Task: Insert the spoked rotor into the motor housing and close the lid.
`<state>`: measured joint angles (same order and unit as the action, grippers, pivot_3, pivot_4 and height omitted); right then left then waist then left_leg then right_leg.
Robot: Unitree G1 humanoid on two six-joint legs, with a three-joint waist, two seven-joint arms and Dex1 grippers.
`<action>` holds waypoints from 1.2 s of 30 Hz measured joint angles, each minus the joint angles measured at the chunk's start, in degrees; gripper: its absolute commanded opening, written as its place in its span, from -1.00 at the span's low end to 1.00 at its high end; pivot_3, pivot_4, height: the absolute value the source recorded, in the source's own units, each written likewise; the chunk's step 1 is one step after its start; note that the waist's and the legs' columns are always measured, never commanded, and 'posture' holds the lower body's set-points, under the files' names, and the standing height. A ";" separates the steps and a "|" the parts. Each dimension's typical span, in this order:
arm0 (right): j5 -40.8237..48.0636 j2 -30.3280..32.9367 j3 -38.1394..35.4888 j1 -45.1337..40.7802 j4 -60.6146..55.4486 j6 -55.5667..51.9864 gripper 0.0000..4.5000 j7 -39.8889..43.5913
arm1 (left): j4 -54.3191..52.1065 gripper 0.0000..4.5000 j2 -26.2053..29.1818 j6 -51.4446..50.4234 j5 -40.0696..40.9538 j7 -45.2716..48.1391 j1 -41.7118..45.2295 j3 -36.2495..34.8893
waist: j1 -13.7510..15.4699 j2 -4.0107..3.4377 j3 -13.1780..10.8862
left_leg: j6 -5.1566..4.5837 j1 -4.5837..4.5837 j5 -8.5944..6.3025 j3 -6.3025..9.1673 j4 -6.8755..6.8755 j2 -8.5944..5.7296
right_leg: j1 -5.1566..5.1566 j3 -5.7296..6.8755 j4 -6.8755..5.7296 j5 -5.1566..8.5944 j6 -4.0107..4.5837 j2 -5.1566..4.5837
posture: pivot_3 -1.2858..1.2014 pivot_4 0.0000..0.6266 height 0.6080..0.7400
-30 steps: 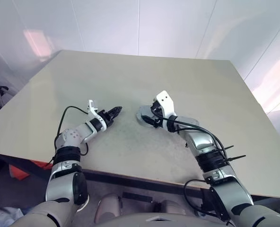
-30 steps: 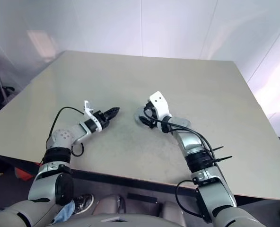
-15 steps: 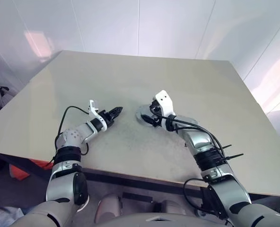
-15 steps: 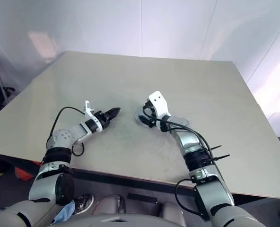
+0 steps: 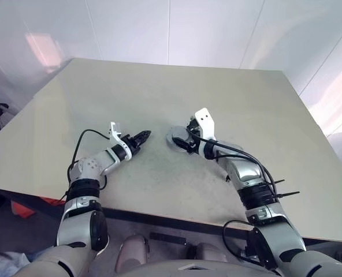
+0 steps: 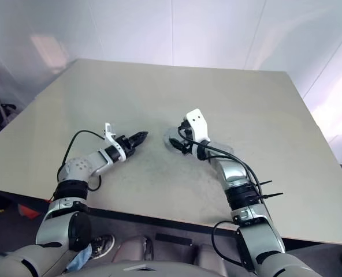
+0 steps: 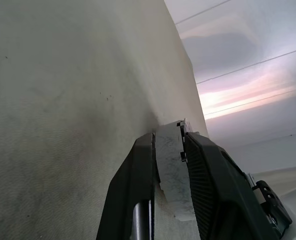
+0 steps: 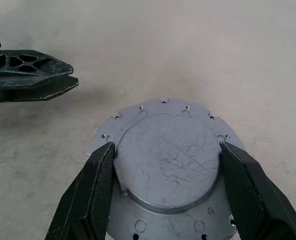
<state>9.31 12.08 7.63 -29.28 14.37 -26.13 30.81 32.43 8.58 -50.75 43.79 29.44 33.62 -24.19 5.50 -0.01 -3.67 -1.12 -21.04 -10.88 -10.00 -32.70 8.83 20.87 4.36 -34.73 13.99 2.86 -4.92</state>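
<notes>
right gripper: fingers wide, gripping lid on tabletop | left gripper: fingers nearly closed, empty, lid's 9 o'clock

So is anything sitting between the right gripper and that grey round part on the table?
Nothing visible does. The grey round part lies flat on the table, and the right gripper is already gripping it, one finger on each side of its raised centre. The left gripper is off to one side, apart from it.
</notes>
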 measured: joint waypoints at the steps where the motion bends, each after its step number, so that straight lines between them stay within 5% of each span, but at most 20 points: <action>1: 0.32 -0.02 -0.31 0.18 -0.29 0.00 0.41 0.34 | -0.06 -0.55 -0.01 0.00 0.00 0.00 -0.05 0.00 | 0.01 0.00 -0.01 | 0.00 -0.05 0.00 0.00 0.00 0.00 | 0.05 0.00 0.00 0.00 0.00 0.00 | 0.03 -1.00 1.00; 36: -2.64 2.44 1.67 1.05 -1.64 0.63 0.41 1.33 | -2.71 -0.55 -0.41 -1.15 0.01 -1.38 -1.06 1.15 | 0.28 0.03 -0.02 | -0.09 -0.24 -0.04 -0.01 -0.32 0.01 | 0.02 0.07 -0.03 0.00 0.00 -0.02 | 0.03 -1.00 1.00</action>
<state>6.67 14.52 9.29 -28.23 12.73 -25.50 32.13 29.71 8.17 -51.90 43.80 28.06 32.55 -23.05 5.78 0.02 -3.69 -1.21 -21.29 -10.92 -10.01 -33.02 8.84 20.89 4.42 -34.75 13.99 2.87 -4.95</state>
